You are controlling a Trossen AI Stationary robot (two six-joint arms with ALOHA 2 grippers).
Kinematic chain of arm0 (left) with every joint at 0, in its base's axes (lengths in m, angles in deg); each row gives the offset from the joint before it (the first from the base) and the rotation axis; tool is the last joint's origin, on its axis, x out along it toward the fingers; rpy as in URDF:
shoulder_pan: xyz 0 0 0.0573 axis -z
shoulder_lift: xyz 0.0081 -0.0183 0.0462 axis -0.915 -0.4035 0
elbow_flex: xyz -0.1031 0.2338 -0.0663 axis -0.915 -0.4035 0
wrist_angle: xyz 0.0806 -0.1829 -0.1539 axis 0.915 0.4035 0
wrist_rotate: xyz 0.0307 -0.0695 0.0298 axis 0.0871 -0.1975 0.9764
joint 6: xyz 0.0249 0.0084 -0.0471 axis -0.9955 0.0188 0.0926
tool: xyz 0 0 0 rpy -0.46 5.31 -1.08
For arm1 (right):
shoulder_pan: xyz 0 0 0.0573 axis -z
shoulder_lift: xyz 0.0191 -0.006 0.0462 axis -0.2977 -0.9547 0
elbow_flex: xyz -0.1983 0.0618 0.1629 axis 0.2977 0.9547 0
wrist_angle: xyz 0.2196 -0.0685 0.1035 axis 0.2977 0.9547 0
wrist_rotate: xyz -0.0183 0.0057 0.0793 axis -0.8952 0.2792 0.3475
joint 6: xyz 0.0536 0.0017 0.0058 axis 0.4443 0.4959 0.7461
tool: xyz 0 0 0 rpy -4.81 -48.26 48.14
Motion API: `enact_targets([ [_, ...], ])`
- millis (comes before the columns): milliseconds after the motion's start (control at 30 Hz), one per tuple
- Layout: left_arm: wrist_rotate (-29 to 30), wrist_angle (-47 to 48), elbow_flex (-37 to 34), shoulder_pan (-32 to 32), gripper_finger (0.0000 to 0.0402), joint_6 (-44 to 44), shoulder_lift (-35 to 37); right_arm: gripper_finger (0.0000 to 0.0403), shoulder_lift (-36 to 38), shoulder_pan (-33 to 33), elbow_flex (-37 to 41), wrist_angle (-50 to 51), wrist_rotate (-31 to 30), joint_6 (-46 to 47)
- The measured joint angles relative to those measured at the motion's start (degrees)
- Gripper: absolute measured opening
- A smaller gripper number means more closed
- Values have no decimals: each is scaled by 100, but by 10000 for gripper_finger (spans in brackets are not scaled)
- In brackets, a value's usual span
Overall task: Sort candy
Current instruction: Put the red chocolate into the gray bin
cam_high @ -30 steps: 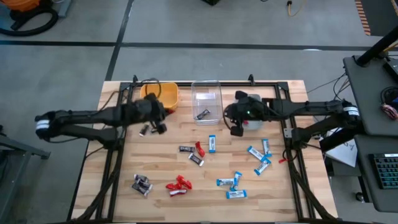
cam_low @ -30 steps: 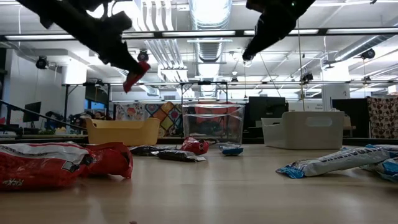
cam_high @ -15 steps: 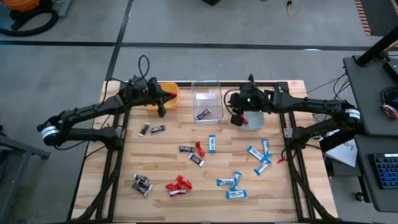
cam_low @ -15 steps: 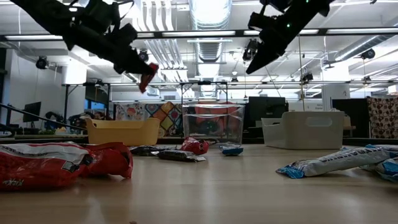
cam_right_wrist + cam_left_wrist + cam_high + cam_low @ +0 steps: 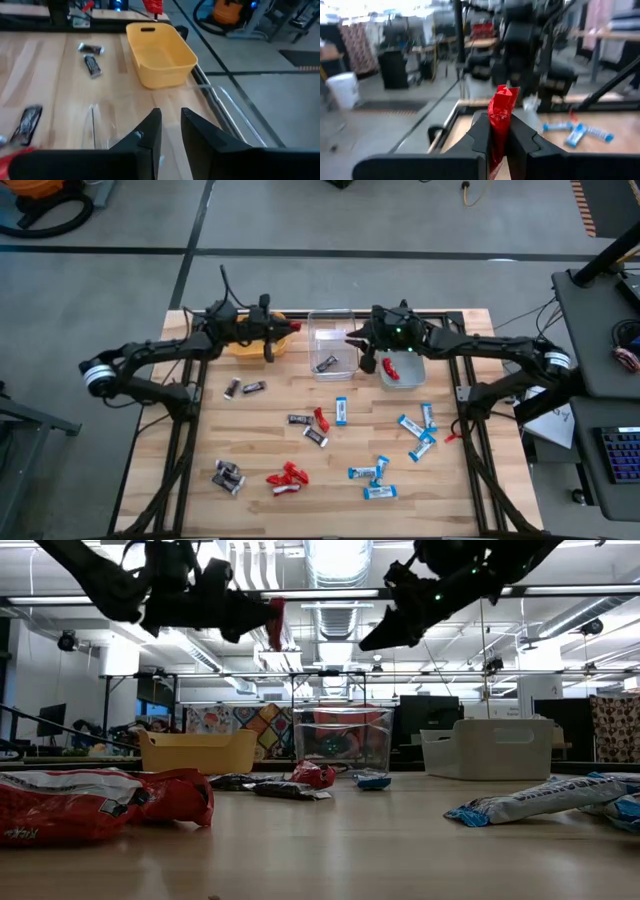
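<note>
Holding a red candy [image 5: 499, 117] clamped above the yellow bin [image 5: 250, 343], left pincer [image 5: 283, 330]; right pincer [image 5: 358, 343] slightly apart over the clear bin [image 5: 331, 330].

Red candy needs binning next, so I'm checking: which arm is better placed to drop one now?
Left. The left gripper already pinches a red candy at the yellow bin; the right gripper holds nothing over the clear bin.
</note>
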Motion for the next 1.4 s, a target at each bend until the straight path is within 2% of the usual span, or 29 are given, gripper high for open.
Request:
enact_targets([
  [133, -109, -748, 0, 19, 13, 377, -401, 105, -374, 0, -8, -541, 330, 110],
  [433, -106, -1955, 0, 245, 13, 966, -1099, 207, -1205, -42, -335, -2111, 291, 161],
  [667, -64, -2295, 0, 419, 13, 1013, -1318, 213, -1789, -164, -893, -2119, 340, -83],
  [900, -28, -2290, 0, 415, 13, 1118, -1320, 191, -1966, -282, -1164, -2067, 353, -216],
  [1033, -30, -2286, 0, 415, 13, 1154, -1319, 141, -1948, -293, -1204, -2057, 338, -128],
  [1233, -23, -2256, 0, 415, 17, 1241, -1319, 28, -1929, -304, -1204, -1964, 335, -163],
  [1400, -29, -2235, 0, 415, 42, 1361, -1319, 23, -1905, -352, -1207, -1856, 333, -128],
])
